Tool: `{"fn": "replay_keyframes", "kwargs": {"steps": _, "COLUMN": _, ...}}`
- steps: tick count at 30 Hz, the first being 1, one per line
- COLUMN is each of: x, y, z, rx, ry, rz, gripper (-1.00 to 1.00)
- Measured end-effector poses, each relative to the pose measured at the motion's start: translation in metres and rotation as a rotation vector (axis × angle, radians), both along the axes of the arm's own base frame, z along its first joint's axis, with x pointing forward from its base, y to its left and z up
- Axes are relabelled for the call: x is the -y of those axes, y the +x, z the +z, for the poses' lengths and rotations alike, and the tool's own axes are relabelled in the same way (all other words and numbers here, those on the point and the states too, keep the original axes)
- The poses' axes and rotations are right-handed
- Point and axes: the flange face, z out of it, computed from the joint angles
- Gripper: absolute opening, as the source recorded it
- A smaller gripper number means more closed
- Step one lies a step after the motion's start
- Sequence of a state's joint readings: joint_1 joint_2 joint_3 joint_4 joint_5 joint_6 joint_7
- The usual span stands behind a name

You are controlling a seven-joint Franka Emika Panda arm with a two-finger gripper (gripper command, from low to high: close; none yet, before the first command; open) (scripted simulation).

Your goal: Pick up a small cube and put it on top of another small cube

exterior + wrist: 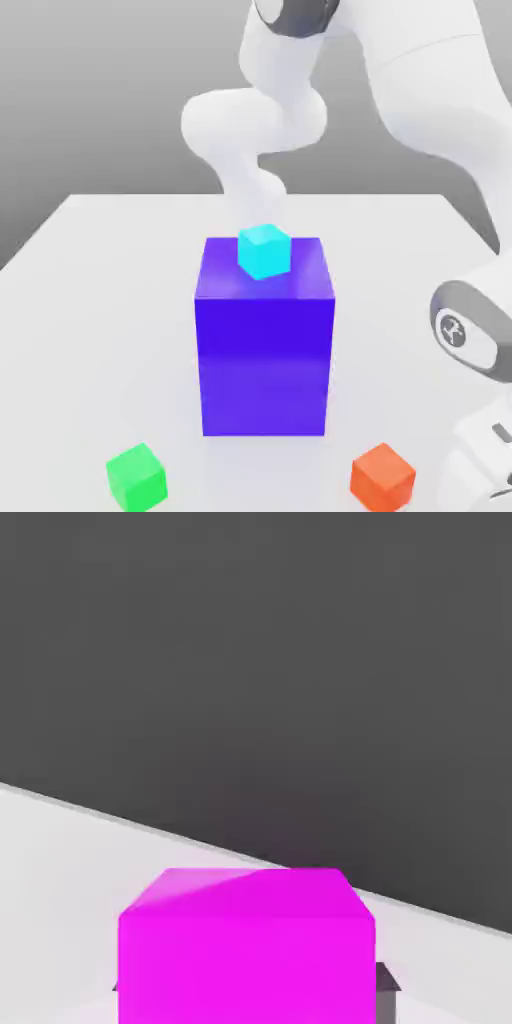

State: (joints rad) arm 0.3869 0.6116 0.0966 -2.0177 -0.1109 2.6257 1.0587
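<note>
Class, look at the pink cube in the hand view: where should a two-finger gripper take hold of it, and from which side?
Grip the pink cube across two opposite upright faces, coming down from above. It is held between the gripper's fingers, off the white table, and its flat parallel sides suit the fingers.

In the exterior view the arm (262, 150) runs down behind the blue block (264, 340), so its lower end is hidden. The arm's top is cut off by the upper edge, and its gripper end by the right and lower edges. The block also covers the bench (90, 300) behind it. The orange cube (383, 477) sits so close to the lower edge that its underside is clipped. In the hand view the pink cube (247, 947) is cut off by the lower edge, and it hides most of a dark part (388, 980) behind it.
</note>
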Motion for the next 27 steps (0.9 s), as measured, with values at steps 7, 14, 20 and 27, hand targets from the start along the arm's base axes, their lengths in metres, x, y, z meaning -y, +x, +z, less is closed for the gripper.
{"fn": "replay_keyframes", "kwargs": {"steps": 7, "x": 0.105, "y": 0.018, "z": 0.063, "rx": 0.006, "ry": -0.016, "rz": -0.037, "gripper": -1.00}}
{"fn": "replay_keyframes", "kwargs": {"steps": 14, "x": 0.281, "y": 0.000, "z": 0.086, "rx": 0.003, "ry": -0.020, "rz": -0.108, "gripper": -1.00}}
{"fn": "replay_keyframes", "kwargs": {"steps": 20, "x": 0.410, "y": -0.052, "z": 0.065, "rx": 0.000, "ry": -0.001, "rz": -0.168, "gripper": -1.00}}
{"fn": "replay_keyframes", "kwargs": {"steps": 27, "x": 0.417, "y": -0.056, "z": 0.041, "rx": -0.001, "ry": -0.001, "rz": -0.173, "gripper": 1.00}}
